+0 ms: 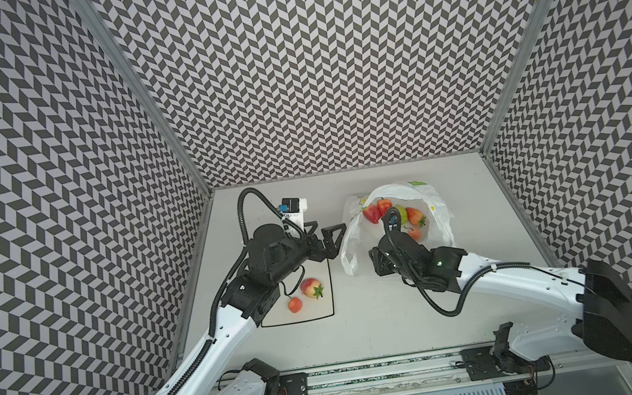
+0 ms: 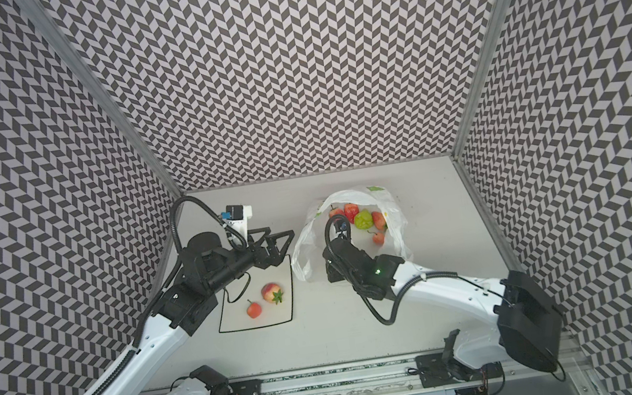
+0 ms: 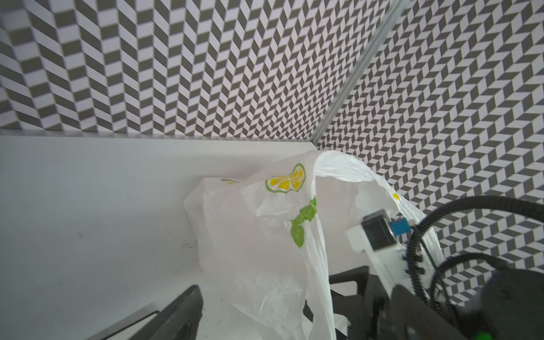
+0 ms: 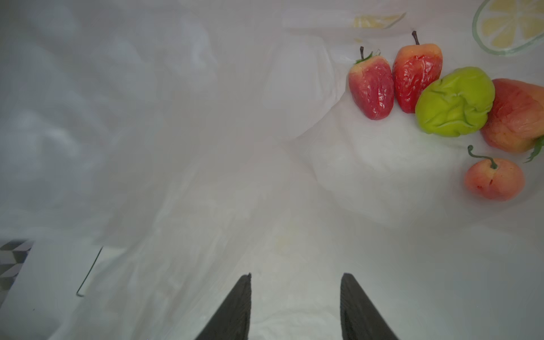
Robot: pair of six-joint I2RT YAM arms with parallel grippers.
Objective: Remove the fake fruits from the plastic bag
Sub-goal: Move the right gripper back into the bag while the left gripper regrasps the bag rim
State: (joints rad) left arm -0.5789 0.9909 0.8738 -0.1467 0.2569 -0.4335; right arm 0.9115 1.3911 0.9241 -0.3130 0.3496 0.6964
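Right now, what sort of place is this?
Most likely a robot test booth in a lab: chevron-patterned walls enclose a white table, two robot arms are mounted on a rail, and toy fruits sit on a plate.

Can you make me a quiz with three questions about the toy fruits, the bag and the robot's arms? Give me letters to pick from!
1. How many fruits lie on the plate?
A none
B two
C four

2. Where is the light-green fruit?
A under the plate
B on the plate
C inside the plastic bag

3. How do the left gripper's jaws stand?
A wide open and empty
B shut on a fruit
C shut on the bag

Answers:
1 B: both top views show a strawberry and a small orange-pink ball lying there.
2 C: the right wrist view shows it lying on the bag's film.
3 A: both top views show the jaws spread with nothing between them.
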